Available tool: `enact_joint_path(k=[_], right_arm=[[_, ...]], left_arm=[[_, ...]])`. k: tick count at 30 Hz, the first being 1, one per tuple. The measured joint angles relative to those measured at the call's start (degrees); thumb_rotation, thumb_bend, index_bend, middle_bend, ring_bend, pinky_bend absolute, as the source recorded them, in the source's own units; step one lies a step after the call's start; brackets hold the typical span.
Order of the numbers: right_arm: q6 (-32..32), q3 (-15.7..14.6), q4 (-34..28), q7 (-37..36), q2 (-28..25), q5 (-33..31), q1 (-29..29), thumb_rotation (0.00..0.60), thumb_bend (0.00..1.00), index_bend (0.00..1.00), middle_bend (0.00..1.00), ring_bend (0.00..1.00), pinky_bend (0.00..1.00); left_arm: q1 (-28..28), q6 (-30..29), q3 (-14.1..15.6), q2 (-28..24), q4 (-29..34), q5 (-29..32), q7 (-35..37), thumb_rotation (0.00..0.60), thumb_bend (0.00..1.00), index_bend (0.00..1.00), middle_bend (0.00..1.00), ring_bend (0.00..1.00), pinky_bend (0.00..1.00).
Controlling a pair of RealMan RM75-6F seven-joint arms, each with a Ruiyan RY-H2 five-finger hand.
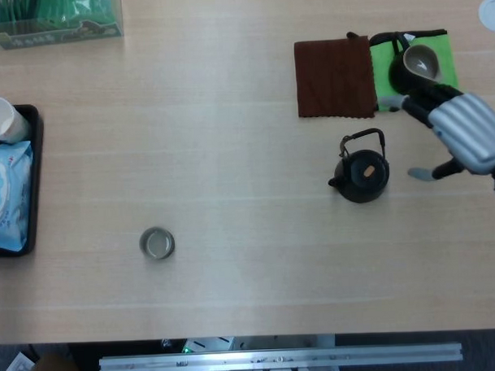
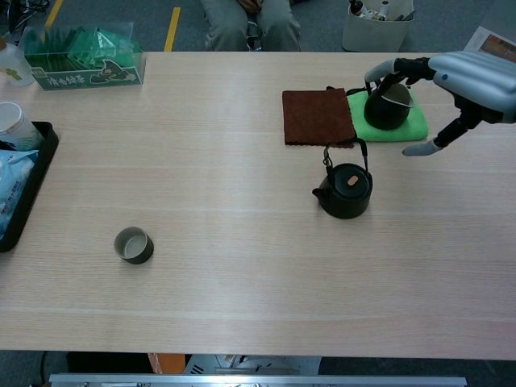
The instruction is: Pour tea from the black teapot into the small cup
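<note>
Centrally right on tabletop (image 2: 242, 306): black teapot (image 1: 362, 174), upright, bail handle (image 1: 364, 136) raised. Judged heavy, rigid, liquid-filled; best hold at bail handle top. Right hand (image 1: 465, 133) beside it, fingers spread, empty. Small cup (image 1: 157, 243) well apart, left. Left hand unseen.

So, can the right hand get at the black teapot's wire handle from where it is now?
Probably yes. The right hand hovers open just to the right of the black teapot, with bare table between them and the handle standing upright, uncovered.
</note>
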State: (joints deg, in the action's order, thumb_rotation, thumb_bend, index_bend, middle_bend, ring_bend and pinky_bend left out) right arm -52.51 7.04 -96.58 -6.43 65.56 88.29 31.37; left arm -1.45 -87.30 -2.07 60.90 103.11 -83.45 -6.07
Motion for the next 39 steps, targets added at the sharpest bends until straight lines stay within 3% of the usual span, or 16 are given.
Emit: enact_joint_path(k=[12, 24, 32, 39], right_arm=[[10.87, 1.5, 4.54, 4.99, 7.74, -9.39, 8.41, 0.6, 0.0, 0.23, 0.33, 0.22, 0.2], [15.09, 0.58, 10.49, 8.28, 13.22, -15.9, 11.9, 0.6, 0.0, 0.24, 0.34, 0.23, 0.19], [16.39, -0.84, 11.85, 9.31, 14.69, -18.16, 12.83, 0.6, 0.0, 0.25, 0.35, 0.27, 0.19], [15.43, -1.56, 8.96, 8.94, 12.87, -17.94, 12.33, 0.6, 0.0, 0.25, 0.35, 0.3, 0.19]], left_arm=[[-0.6, 1.98, 0.01, 0.21, -0.75, 1.5, -0.02, 0.6, 0.25, 0.07, 0.14, 0.13, 0.16], [-0.9, 2.71, 0.12, 0.66, -1.86, 1.53, 0.79, 0.6, 0.25, 0.07, 0.14, 0.13, 0.16], [-0.98, 2.89, 0.17, 0.73, -2.1, 1.64, 0.89, 0.6, 0.25, 0.07, 0.14, 0.13, 0.16], [-0.92, 2.74, 0.2, 0.76, -2.18, 1.55, 0.97, 0.6, 0.25, 0.07, 0.14, 0.13, 0.16]])
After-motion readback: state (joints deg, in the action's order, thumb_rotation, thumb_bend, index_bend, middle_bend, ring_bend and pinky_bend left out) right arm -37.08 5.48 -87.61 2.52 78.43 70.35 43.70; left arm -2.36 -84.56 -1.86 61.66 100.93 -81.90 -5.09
